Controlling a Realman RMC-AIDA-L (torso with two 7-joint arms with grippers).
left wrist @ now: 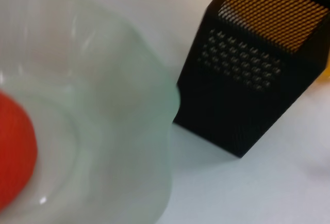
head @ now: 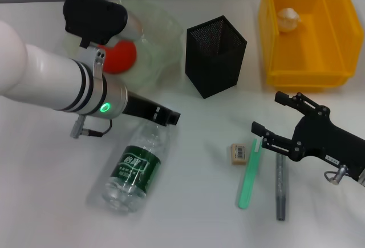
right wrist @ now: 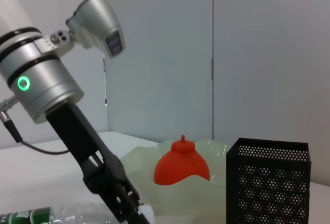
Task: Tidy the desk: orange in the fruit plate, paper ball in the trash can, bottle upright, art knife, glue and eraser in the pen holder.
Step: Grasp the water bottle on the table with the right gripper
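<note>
Clear plastic bottle (head: 138, 165), green label, flat beside left gripper (head: 165, 117)

White table (head: 199, 219), matte, plain top with soft shadows on it. Behind its far edge runs a pale grey wall (right wrist: 154, 54) of flat panels, with a thin dark vertical seam (right wrist: 212, 54) between two of them. In the head view only a narrow strip of that wall shows above the far edge.
</note>
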